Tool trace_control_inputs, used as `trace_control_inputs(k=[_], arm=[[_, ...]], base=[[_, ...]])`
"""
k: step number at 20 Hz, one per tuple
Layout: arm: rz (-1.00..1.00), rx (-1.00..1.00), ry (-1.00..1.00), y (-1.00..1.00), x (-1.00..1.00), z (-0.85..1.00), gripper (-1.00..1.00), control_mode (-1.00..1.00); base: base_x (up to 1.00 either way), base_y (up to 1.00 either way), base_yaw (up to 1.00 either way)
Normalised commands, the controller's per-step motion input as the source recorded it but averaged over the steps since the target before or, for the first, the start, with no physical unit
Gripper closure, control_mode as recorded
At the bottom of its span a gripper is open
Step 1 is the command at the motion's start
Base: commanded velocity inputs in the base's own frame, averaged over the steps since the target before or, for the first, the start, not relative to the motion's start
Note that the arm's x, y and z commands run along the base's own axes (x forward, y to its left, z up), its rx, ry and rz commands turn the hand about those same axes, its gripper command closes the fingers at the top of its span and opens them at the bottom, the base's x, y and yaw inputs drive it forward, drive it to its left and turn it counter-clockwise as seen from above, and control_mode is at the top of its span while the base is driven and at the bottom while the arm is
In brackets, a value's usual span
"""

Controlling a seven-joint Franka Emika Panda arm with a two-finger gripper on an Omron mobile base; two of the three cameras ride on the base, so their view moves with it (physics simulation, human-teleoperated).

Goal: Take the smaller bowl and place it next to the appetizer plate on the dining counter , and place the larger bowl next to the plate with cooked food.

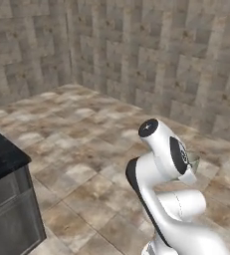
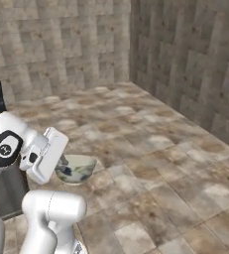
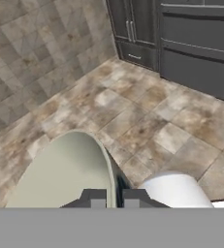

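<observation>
One bowl is in transit over a wide tiled floor (image 2: 150, 149), with stone walls (image 2: 61, 44) closing the corner behind it. Beside the floor stand grey cabinets (image 3: 191, 43), and a dark-topped table (image 1: 2, 152) edges in beyond the arm (image 1: 161, 179). At the arm's end, the larger bowl (image 2: 76, 168) hangs clear above the floor, its dark blue pattern showing outside and its pale inside facing up, roughly level. The claw (image 3: 109, 197) is clenched on the bowl's rim, one finger inside the wall and one outside, as the hand view shows.

Judging from this, the step in hand is carrying the bowl toward the dining counter. A rim pinch lets a wide bowl swing or slip, so the carry wants slow, smooth base and arm motion, with the bowl kept level and held well above the table near the arm. Which plate lies ahead cannot be told yet.
</observation>
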Motion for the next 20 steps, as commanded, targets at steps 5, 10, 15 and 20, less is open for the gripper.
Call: trace_control_inputs(k=[5,10,15,20], arm=[[0.0,0.0,0.0,0.0,0.0,0.0,1.0,1.0],[0.0,0.0,0.0,0.0,0.0,0.0,1.0,1.0],[0.0,0.0,0.0,0.0,0.0,0.0,1.0,1.0],[0.0,0.0,0.0,0.0,0.0,0.0,1.0,1.0]], base=[[1.0,-0.15,0.37],[1.0,-0.36,0.38],[1.0,-0.19,0.35],[1.0,0.0,0.36]])
